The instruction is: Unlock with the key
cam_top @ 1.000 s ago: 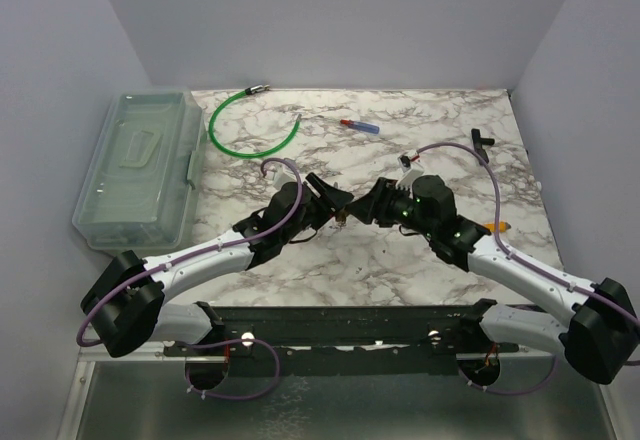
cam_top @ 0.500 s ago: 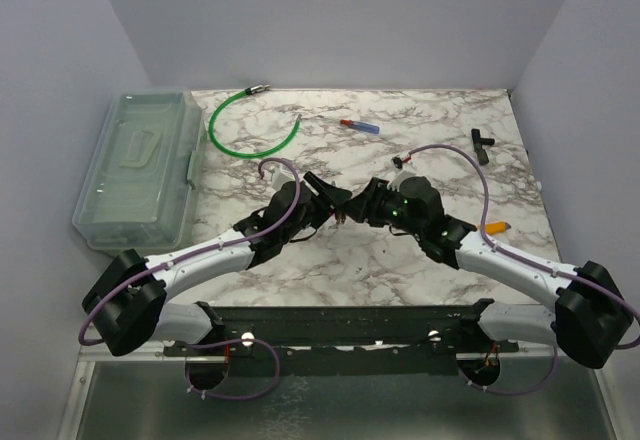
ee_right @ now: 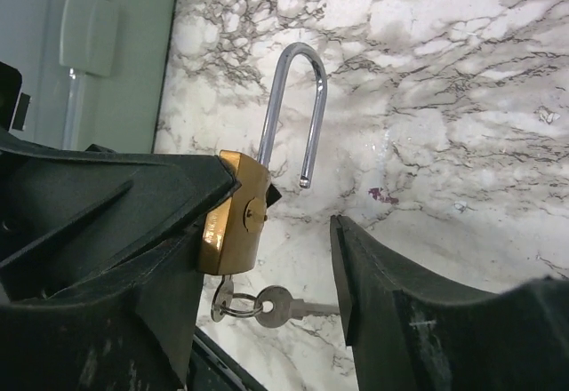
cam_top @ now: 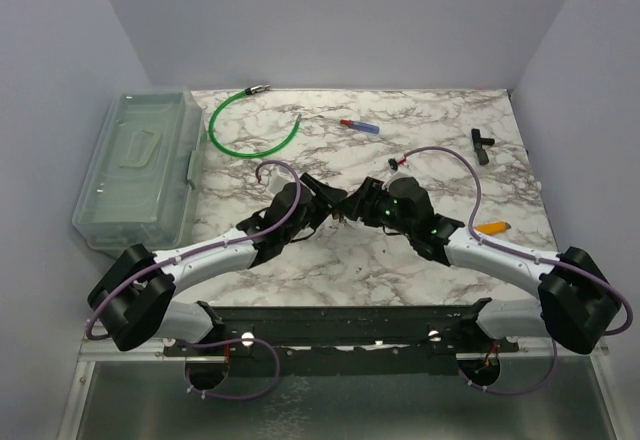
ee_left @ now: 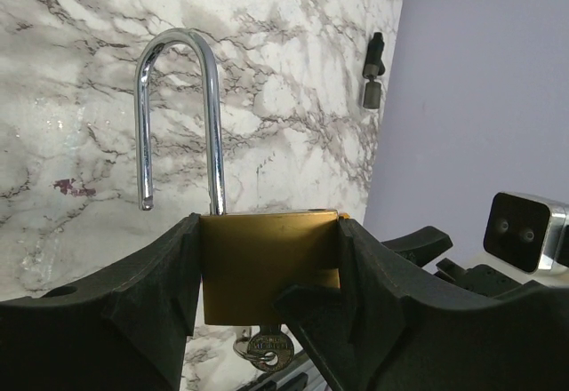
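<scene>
Swinging in from 3 o'clock, the right gripper (cam_top: 358, 200) is now sitting closer to the left gripper (cam_top: 325, 200) than a second ago. Its forearm and elbow are lying further toward the middle, uncovering more of the small orange object (cam_top: 492, 227) beside it. The left arm is hardly differing.

Near the centre of the white marble-patterned desk (cam_top: 430, 140), the left jaws are clamping the flat sides of the square brass padlock (ee_left: 267, 267). They are seemingly holding it clear of the surface, with the long chrome shackle (ee_left: 213, 124) pointing to 12 o'clock and the keyway facing 6 o'clock. That grip is probably leaving the underside free for the other arm to work the small silver key (ee_left: 267, 351), which is sitting in the lock with a ring and a second key dangling.

One shackle leg is already standing out of the body, so the lock is looking sprung. The right jaws are standing apart and gripping nothing, with the dangling keys hanging between them. I cannot tell whether they are lining up for a grip on the key.
</scene>
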